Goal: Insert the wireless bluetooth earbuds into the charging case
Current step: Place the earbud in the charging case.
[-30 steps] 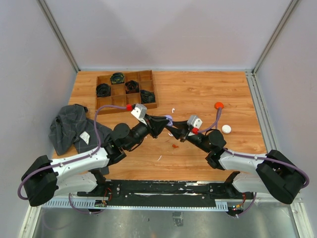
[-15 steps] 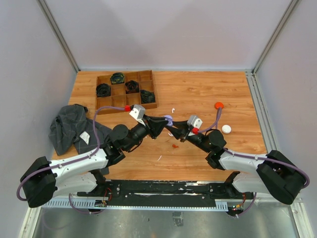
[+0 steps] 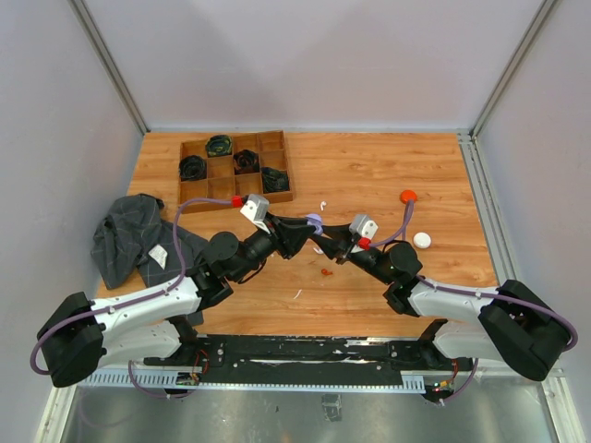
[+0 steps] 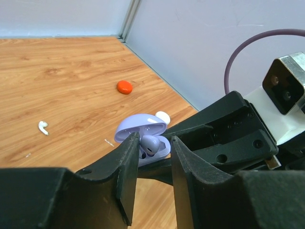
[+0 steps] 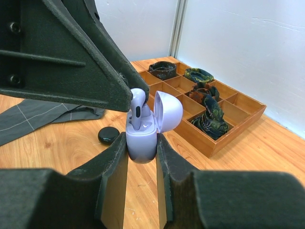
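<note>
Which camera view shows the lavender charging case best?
The right wrist view: the rounded lavender plastic charging case is close, lid open, clamped in the right gripper, a lavender earbud inside. The left wrist view shows it partly behind the left gripper. The top external view shows only a lavender speck.

A wooden tray (image 3: 272,143) holds dark rolled bundles (image 3: 192,168) at the desk's (image 3: 369,166) far left, with a grey cloth (image 3: 134,240) nearer. An orange puck (image 3: 408,196) and a white puck (image 3: 422,240) lie to the right.
</note>
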Robot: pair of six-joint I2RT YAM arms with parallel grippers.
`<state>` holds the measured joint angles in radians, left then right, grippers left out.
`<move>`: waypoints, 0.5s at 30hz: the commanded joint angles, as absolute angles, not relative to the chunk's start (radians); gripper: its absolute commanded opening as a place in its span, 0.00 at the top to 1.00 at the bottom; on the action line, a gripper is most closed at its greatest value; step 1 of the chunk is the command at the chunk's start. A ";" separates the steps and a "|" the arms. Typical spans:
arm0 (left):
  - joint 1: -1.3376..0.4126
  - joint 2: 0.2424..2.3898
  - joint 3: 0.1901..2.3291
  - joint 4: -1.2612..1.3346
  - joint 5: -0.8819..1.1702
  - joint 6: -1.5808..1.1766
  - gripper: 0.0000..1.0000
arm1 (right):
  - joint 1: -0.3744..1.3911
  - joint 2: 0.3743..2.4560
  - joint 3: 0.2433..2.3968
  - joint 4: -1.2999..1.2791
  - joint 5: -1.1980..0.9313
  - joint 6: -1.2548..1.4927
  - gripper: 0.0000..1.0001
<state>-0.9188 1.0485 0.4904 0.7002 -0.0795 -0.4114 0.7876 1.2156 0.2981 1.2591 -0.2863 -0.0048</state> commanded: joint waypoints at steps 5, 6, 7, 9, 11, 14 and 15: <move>-0.933 1.037 0.490 0.643 -0.037 -0.457 0.62 | 0.812 1.207 0.303 1.327 -0.267 -0.020 0.99; -0.933 1.035 0.489 0.639 -0.038 -0.462 0.62 | 0.812 1.206 0.302 1.327 -0.268 -0.021 0.99; -0.933 1.032 0.490 0.634 -0.038 -0.468 0.62 | 0.812 1.206 0.301 1.327 -0.266 -0.023 0.99; -0.933 1.026 0.491 0.621 -0.038 -0.480 0.61 | 0.812 1.206 0.298 1.326 -0.264 -0.023 0.99; -0.933 1.021 0.491 0.606 -0.036 -0.495 0.61 | 0.812 1.204 0.295 1.327 -0.262 -0.023 0.99; -0.933 1.014 0.493 0.591 -0.031 -0.518 0.61 | 0.812 1.205 0.293 1.327 -0.261 -0.023 0.99; -0.932 1.011 0.492 0.587 -0.031 -0.522 0.61 | 0.811 1.204 0.292 1.327 -0.261 -0.023 0.99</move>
